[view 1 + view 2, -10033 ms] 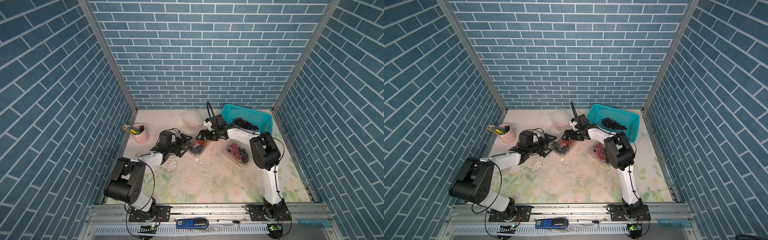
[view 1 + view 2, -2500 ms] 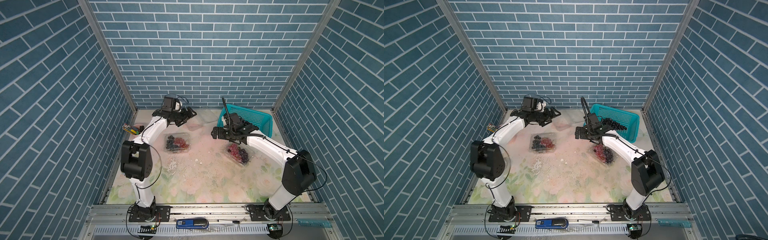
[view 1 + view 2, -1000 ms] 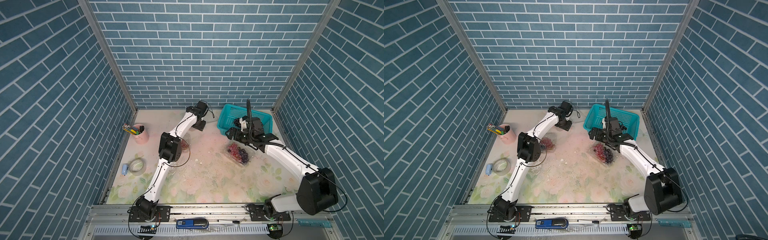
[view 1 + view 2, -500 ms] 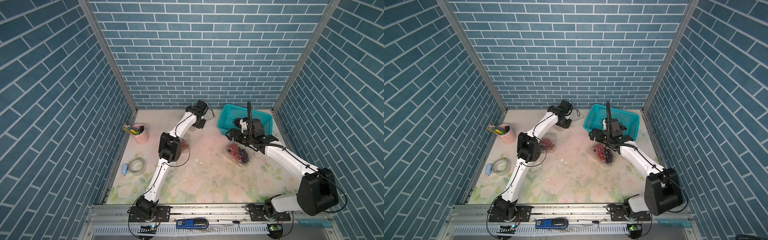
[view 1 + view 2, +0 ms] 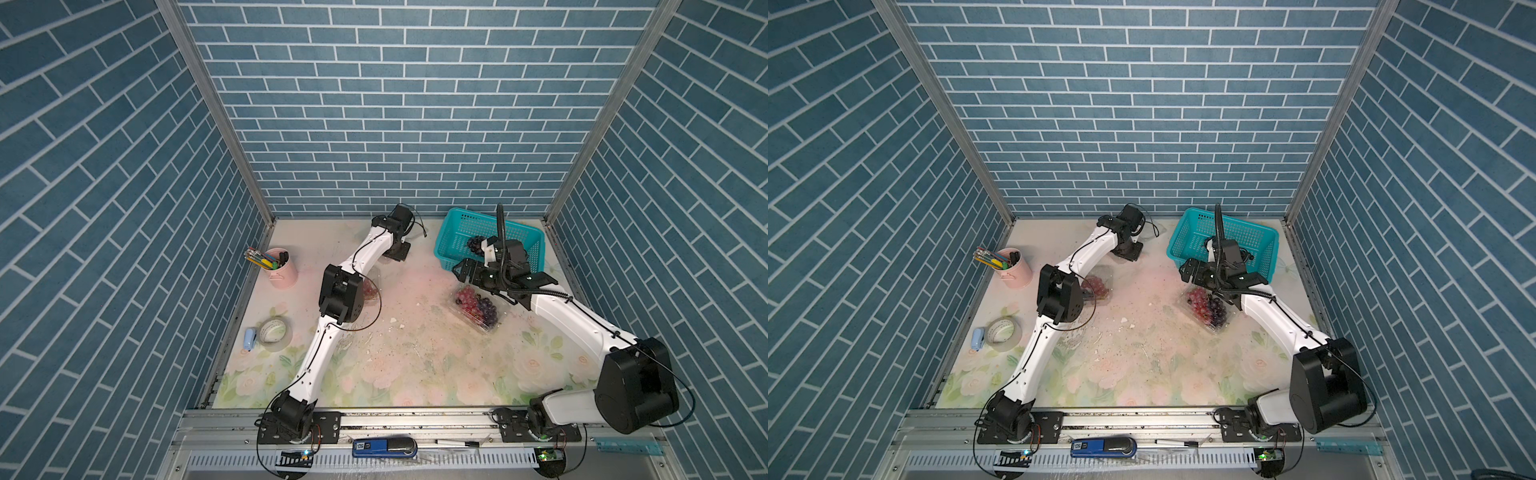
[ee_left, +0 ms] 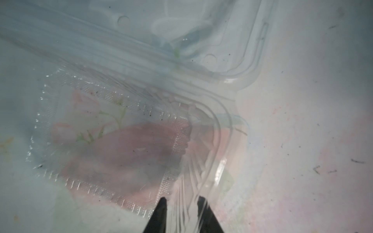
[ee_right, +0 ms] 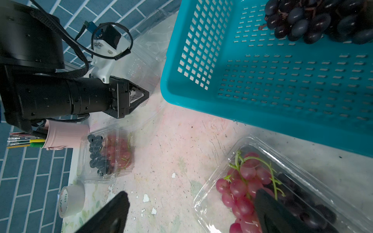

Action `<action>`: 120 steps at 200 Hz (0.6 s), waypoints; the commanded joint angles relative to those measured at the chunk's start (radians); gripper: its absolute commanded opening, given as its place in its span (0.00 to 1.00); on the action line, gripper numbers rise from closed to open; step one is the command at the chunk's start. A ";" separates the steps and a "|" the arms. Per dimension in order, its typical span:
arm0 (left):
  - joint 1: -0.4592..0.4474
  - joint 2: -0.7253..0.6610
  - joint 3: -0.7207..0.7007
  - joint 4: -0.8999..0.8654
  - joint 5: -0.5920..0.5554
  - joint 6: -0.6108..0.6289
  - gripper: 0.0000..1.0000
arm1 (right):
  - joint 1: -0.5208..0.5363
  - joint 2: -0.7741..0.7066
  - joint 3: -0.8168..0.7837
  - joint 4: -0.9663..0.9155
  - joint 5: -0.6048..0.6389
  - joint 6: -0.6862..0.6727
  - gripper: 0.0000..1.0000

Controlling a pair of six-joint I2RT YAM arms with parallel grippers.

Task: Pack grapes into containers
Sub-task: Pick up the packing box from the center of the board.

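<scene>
L arm (image 5: 353, 266) is stretched way to the back of the counter (image 5: 415, 353). The L claw (image 6: 181, 201) is pressed nearly together, w/ the clear rim of the empty clamshell (image 6: 220, 121) pinched between its tips. That box sits by the back wall, just beside the teal basket (image 5: 453, 237), w/ nothing in it but a few specks. It looks opened out flat in the wrist view, tho the plastic is blurry. R claw (image 7: 191, 193) is spread wide & holds nothing. It hangs over the counter just in front of the basket, one finger above the R clamshell (image 5: 478, 309). That box lies near the basket's front edge w/ a red bunch (image 7: 242, 181) inside & dark berries next to it. The third clamshell (image 5: 1100, 282) is over toward the L side, near the pink pen cup (image 5: 284, 270). It holds blueberries & red grapes (image 7: 109, 155) side by side, & the L arm's elbow hides part of it in both top views. One dark bunch (image 7: 314, 20) lies inside the basket. A tape roll (image 5: 273, 332) sits by the L edge of the counter, well apart from the boxes. Crumbs & specks are scattered across the middle.
</scene>
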 commanded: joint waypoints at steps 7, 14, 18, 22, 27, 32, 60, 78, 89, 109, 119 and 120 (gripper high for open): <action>0.006 -0.050 0.005 0.012 0.025 -0.025 0.23 | -0.009 -0.034 -0.015 0.015 -0.001 0.023 0.98; 0.004 -0.069 0.003 0.017 0.034 -0.030 0.22 | -0.010 -0.036 -0.019 0.017 -0.001 0.023 0.97; 0.006 -0.080 0.004 0.020 0.039 -0.036 0.21 | -0.009 -0.037 -0.022 0.018 -0.001 0.024 0.98; 0.003 -0.092 0.004 0.021 0.045 -0.040 0.20 | -0.010 -0.037 -0.023 0.018 -0.001 0.025 0.98; 0.004 -0.106 0.004 0.023 0.050 -0.047 0.19 | -0.011 -0.037 -0.024 0.019 -0.001 0.025 0.98; 0.004 -0.121 0.002 0.029 0.059 -0.054 0.18 | -0.012 -0.039 -0.025 0.019 -0.001 0.025 0.97; 0.005 -0.175 0.003 0.041 0.104 -0.080 0.15 | -0.017 -0.047 -0.026 0.024 -0.001 0.025 0.98; 0.004 -0.196 0.009 0.033 0.124 -0.100 0.15 | -0.021 -0.053 -0.027 0.022 -0.003 0.022 0.97; 0.003 -0.214 0.009 0.032 0.137 -0.113 0.15 | -0.024 -0.058 -0.030 0.021 -0.004 0.019 0.98; -0.009 -0.258 0.009 0.024 0.150 -0.136 0.15 | -0.028 -0.072 -0.038 0.014 -0.003 0.012 0.98; -0.018 -0.287 0.005 0.017 0.149 -0.153 0.15 | -0.033 -0.080 -0.040 0.007 -0.002 0.004 0.98; -0.018 -0.290 0.004 0.017 0.149 -0.155 0.15 | -0.034 -0.081 -0.040 0.006 -0.002 0.003 0.98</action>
